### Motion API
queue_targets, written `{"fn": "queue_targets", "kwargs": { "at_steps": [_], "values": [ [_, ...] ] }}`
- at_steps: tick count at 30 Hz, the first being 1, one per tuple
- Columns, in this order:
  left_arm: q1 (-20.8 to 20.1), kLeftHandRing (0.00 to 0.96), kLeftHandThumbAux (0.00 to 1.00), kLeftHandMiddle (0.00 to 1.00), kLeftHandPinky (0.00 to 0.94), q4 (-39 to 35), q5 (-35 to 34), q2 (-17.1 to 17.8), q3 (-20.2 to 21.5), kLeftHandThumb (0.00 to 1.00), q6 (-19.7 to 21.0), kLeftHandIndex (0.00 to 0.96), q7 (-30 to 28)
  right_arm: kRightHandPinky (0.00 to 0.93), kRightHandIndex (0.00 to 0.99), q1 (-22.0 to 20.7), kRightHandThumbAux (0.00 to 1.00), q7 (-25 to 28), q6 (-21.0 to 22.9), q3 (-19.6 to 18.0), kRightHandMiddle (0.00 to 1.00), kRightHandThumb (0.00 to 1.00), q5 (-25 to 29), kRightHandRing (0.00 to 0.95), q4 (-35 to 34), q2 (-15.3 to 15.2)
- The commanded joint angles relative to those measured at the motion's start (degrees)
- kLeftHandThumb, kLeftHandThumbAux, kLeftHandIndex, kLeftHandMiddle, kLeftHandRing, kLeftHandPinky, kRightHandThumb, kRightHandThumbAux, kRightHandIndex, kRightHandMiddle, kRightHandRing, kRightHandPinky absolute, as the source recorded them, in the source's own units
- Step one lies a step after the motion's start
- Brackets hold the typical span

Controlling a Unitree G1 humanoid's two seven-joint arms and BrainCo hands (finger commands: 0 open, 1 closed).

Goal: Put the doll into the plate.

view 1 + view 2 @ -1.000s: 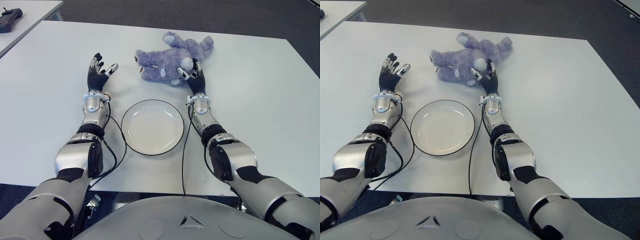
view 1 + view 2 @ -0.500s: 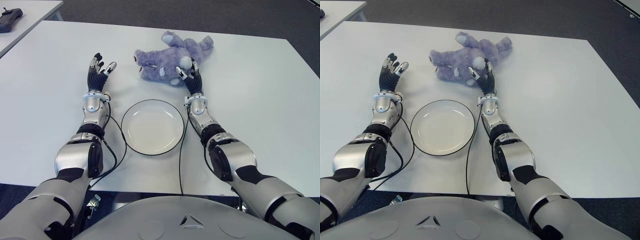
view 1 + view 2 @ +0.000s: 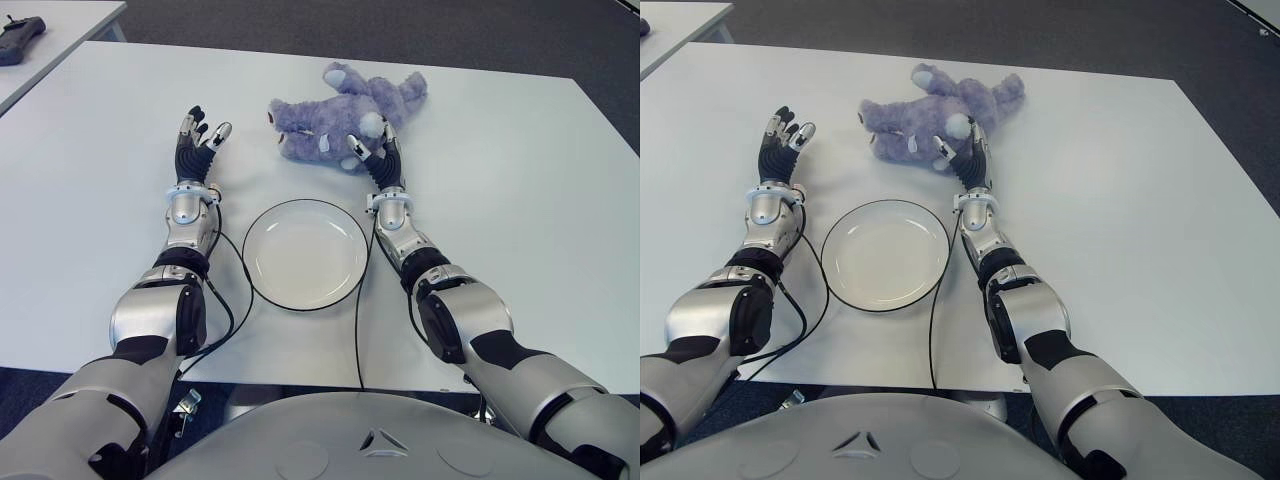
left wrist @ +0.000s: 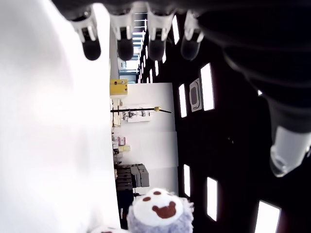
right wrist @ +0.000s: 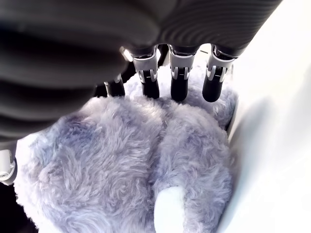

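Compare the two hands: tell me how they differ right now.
The right hand reaches over the purple doll, fingers extended against its fur; the left hand shows left of the doll, apart from it. Right hand sits beyond the plate's right rim, left beyond its left rim. Both are open, holding nothing.

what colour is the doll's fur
Greyish purple doll, with white paw pads; it shows best in the left eye view.

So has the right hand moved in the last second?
Yes. The right hand has only turned a little in place over the doll, fingers open.
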Motion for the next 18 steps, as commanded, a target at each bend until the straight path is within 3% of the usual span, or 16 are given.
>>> {"fn": "queue_targets", "kwargs": {
  "at_steps": [1, 18],
  "values": [
    [13.43, 0.0, 0.518, 0.03, 0.0, 7.48, 0.99, -4.39, -0.81, 0.0, 6.78, 0.0, -1.81, 0.0, 0.0, 12.13, 0.383, 0.16, 5.13, 1.03, 0.0, 0.145, -1.21, 0.0, 8.13, 0.89],
    [13.53, 0.0, 0.477, 0.03, 0.0, 7.52, 1.08, -4.4, -0.82, 0.0, 6.7, 0.006, -2.01, 0.0, 0.0, 12.08, 0.348, -1.39, 5.96, 1.72, 0.0, 0.134, -1.53, 0.0, 8.21, 0.93]
  ]
}}
